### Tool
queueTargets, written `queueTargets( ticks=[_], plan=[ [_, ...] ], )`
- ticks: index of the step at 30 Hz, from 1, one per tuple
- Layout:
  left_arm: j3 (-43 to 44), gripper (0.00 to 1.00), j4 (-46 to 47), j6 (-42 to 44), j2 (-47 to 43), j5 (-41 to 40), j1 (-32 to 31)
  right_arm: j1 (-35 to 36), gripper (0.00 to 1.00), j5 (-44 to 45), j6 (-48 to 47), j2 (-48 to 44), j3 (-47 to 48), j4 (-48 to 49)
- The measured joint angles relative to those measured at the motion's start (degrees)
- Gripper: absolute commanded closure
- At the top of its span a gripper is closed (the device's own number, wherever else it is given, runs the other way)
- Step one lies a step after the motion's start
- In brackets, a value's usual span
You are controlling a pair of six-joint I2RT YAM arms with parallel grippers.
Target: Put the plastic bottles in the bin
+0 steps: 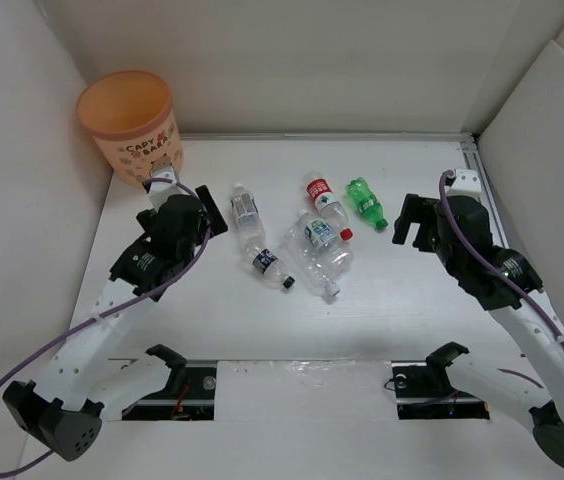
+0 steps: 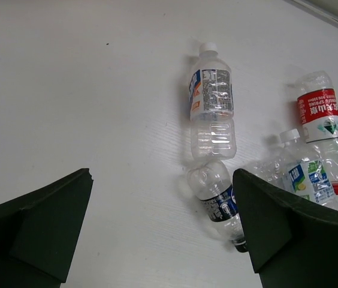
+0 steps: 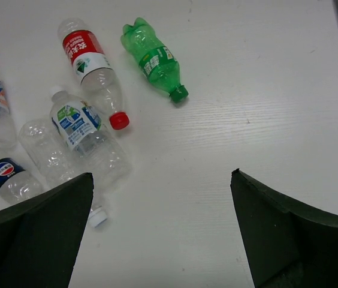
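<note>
The left gripper [image 2: 162, 180] and right gripper [image 3: 162, 175] both hang wide open, holding nothing. The plastic bottles [image 1: 317, 235] lie clustered on the table [image 1: 412, 330] between them, well apart from the bin [image 1: 127, 120] in the far left corner.

the bin [image 1: 122, 125] reads "capy bara" on its wall. some label print on the plastic bottles [image 2: 212, 102] is too small to read.

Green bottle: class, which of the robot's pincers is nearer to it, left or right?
Right. The right pincer is open high above the table, to the right of the green bottle, not touching. The left pincer is beyond the other bottles, near the bin.
</note>
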Motion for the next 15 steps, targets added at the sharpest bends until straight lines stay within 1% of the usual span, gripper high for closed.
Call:
queueTargets(
  ticks=[8,11,15],
  plan=[
    [1.9,0.00,-1.3,-5.2,5.6,2.4,0.0,0.2,0.00,-0.9,-0.8,-0.7,0.0,0.0],
    [3.4,0.00,-0.7,-7.0,10.8,4.3,0.0,0.5,0.00,-2.4,-1.1,-0.6,0.0,0.2],
    [7.5,0.00,1.9,-8.2,20.4,5.8,0.0,1.2,0.00,-4.1,-1.3,-0.6,-1.1,0.9]
  ],
)
